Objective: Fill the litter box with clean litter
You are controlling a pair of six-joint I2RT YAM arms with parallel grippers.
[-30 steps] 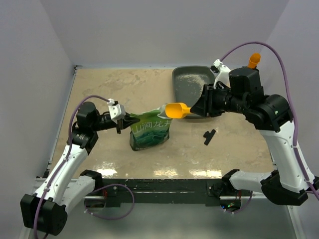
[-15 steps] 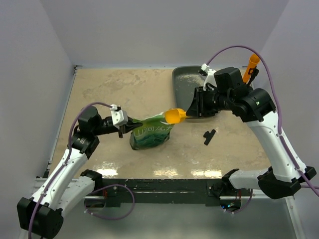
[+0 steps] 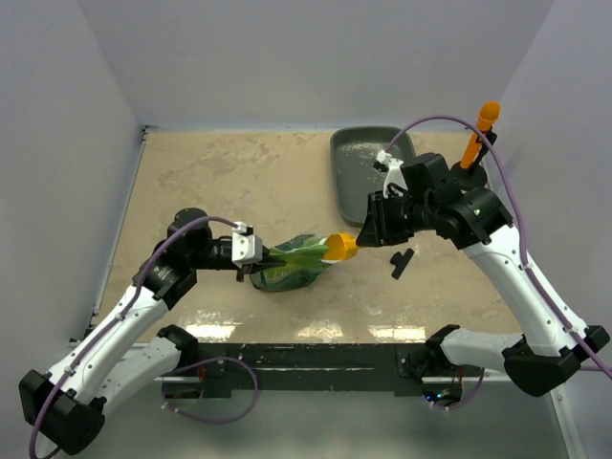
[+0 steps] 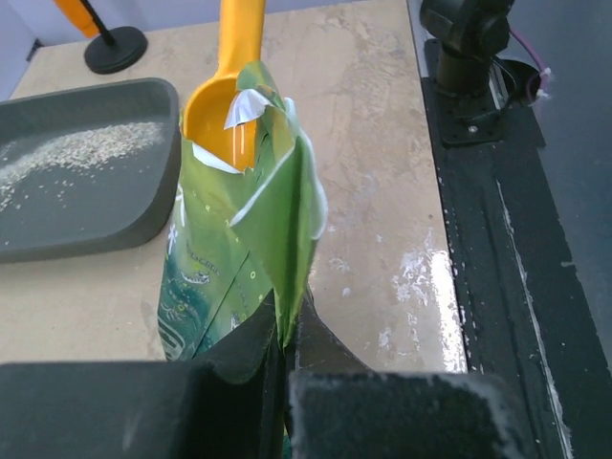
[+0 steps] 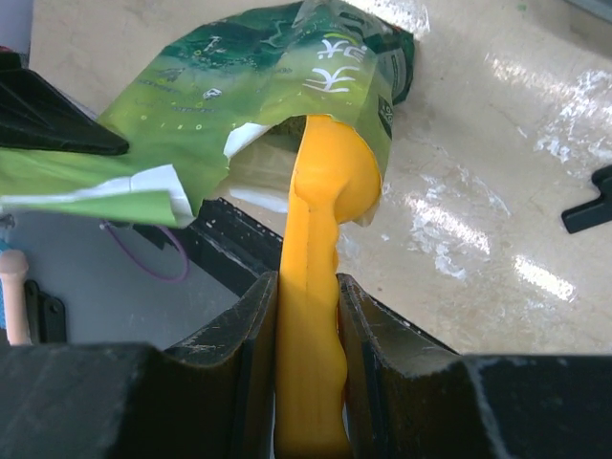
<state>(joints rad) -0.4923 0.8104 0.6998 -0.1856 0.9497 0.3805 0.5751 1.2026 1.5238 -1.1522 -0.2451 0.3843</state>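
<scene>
1. Orange plastic scoop [image 3: 340, 246]: held by its handle between the fingers of the right claw [image 3: 368, 232], which is closed narrowly on it; the right arm arches in from the right side, forearm angled down and leftward toward the bag.
2. Scoop bowl: pushed into the torn mouth of the green bag [image 3: 290, 263], directly ahead of the right claw; whether it carries granules cannot be told.
3. Left claw [image 3: 260, 256]: pinched tight on the upper edge of the green bag, holding that edge up; the left arm reaches across the tabletop [image 3: 220, 172] with its forearm nearly level.
4. Green bag: glossy, printed, resting on the tabletop between the two claws, mouth facing the right claw.
5. Litter box [image 3: 361, 172]: dark grey tray on the tabletop behind the right claw, apart from the bag.
6. Clean litter [image 4: 67, 153]: a thin pale scatter along one side of the litter box floor; most of the floor is bare.
7. Small black object [image 3: 402, 261]: on the tabletop just beside the right claw.
</scene>
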